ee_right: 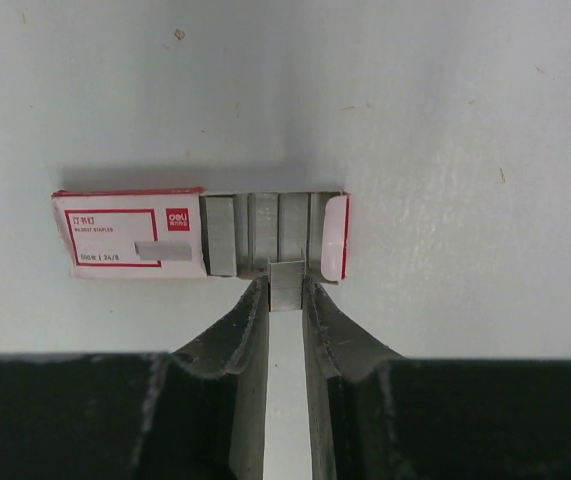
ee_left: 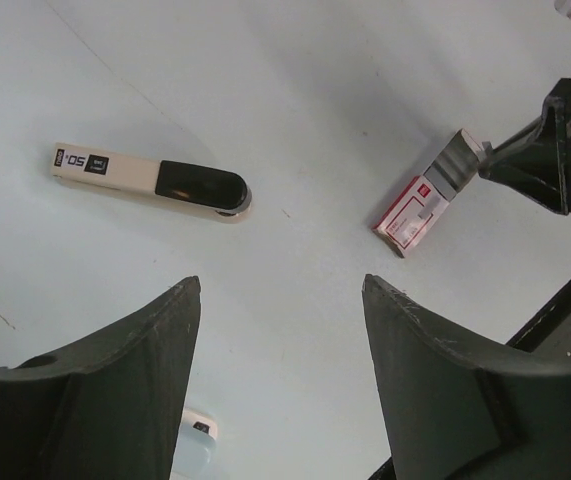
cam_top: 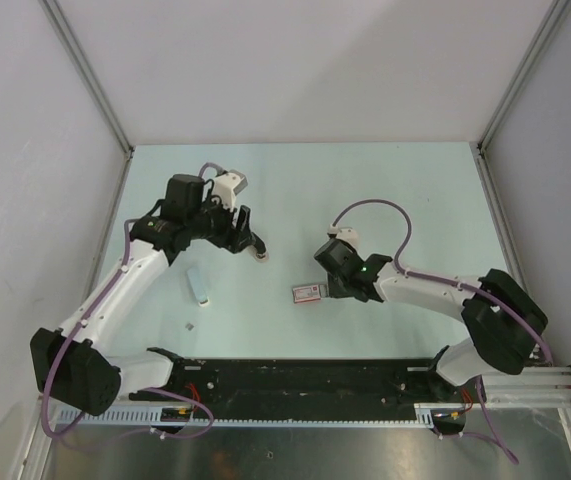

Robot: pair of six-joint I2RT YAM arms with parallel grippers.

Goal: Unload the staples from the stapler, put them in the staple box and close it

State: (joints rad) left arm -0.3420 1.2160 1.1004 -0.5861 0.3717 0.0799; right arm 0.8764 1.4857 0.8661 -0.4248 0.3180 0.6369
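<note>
Closest to the right wrist lens, the right gripper (ee_right: 285,292) had its two fingers pinched on a short strip of staples (ee_right: 287,272), held at the near edge of the staple box (ee_right: 130,233). That box lay flat on the pale table (cam_top: 385,200), its red-and-white sleeve slid to one side and its inner tray (ee_right: 333,238) drawn out. Several grey rows of staples sat side by side in the tray, and the gripped strip touched the tray's near edge. The strip was not fully inside the tray.

From the left wrist view, the left gripper (ee_left: 280,288) hung above the table with its fingers spread wide and nothing between them. The stapler (ee_left: 150,180), cream with a black end, lay flat on the table, well apart from the box and from both grippers.
</note>
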